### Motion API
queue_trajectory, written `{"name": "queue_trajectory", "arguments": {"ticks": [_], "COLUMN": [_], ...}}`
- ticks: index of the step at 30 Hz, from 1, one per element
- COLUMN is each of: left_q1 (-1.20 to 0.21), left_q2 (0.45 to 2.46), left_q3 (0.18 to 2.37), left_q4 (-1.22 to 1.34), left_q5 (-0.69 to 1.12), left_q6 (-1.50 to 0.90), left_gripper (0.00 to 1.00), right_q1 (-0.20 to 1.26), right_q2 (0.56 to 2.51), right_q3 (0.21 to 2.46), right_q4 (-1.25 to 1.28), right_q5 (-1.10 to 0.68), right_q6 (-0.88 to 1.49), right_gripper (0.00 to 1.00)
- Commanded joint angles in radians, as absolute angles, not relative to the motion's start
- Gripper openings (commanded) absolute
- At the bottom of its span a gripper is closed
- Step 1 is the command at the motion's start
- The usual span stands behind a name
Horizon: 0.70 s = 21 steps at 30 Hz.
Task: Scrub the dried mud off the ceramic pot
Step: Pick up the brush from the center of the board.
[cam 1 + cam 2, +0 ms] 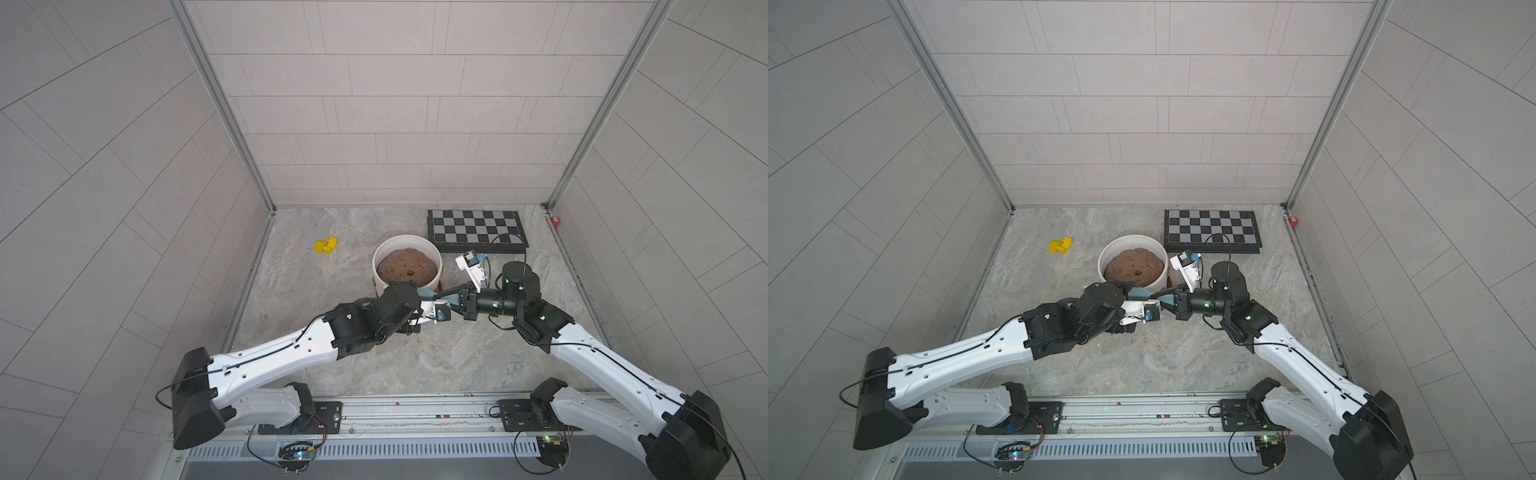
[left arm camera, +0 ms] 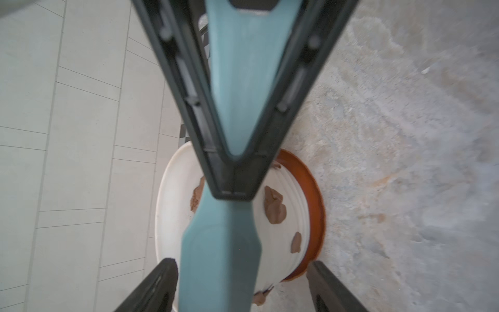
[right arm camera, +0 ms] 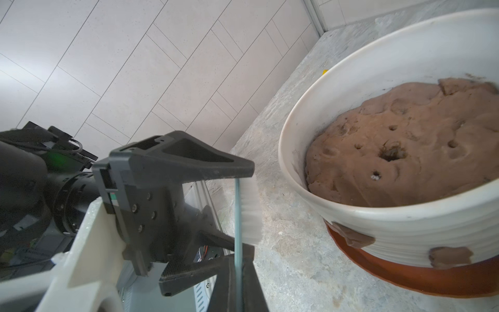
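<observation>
— Claws first: how do they stand?

— Right claw [image 2: 232, 189] is pinched tight on the teal handle of a brush [image 2: 220, 243]. Left claw [image 2: 241, 263] meets it tip to tip with its jaws spread wide, one on either side of the brush's broad end. One finger stands well off the brush. The other is close beside it, and I can't tell whether it touches.

— And the bristles?

— White bristles [image 3: 251, 210] point toward the pot, with bare surface showing between them and it.

— Where is the pot from there?

— Just beyond both claws. The white pot [image 1: 406, 243] stands upright on an orange-brown saucer [image 3: 405, 281] and holds a lumpy mound of brown soil [image 3: 399, 146] with a hole near its middle.

— Mud?

— Reddish-brown blotches of mud [image 2: 275, 205] stick to the ribbed outer wall on the side facing the claws. Some sit low on the wall, near the saucer.

— Farther out?

— A chessboard [image 1: 476, 230] lies flat past the pot, on the right claw's side. Yellow blocks [image 1: 326, 246] lie on the left claw's side, well apart from the pot. Everything rests on a grey marbled surface [image 1: 436, 365].
</observation>
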<state>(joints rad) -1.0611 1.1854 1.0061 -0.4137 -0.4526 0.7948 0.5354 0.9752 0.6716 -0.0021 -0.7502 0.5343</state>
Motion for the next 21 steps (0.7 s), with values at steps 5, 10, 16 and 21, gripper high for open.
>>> {"name": "queue_trajectory", "arguments": {"ticks": [5, 10, 16, 21], "left_q1": [-1.020, -1.009, -0.949, -0.931], "left_q2": [1.038, 1.037, 1.028, 0.981], "left_q3": [1.058, 1.069, 1.133, 1.113], "left_q4": [-0.461, -0.475, -0.446, -0.346], "left_q5": [-0.216, -0.240, -0.231, -0.217], "left_q6": [0.579, 0.558, 0.302, -0.029], "left_gripper": [0.81, 0.82, 0.82, 0.79], "right_q1": [0.538, 0.542, 0.549, 0.562], "right_q2": [0.913, 0.888, 0.846, 0.857], "right_q3": [0.703, 0.701, 0.672, 0.648], "right_q4": [-0.004, -0.005, 0.010, 0.091], "right_q5": [-0.689, -0.712, -0.666, -0.660], "right_q6": [0.263, 0.149, 0.027, 0.011], "right_gripper": [0.00, 0.00, 0.00, 0.00]}}
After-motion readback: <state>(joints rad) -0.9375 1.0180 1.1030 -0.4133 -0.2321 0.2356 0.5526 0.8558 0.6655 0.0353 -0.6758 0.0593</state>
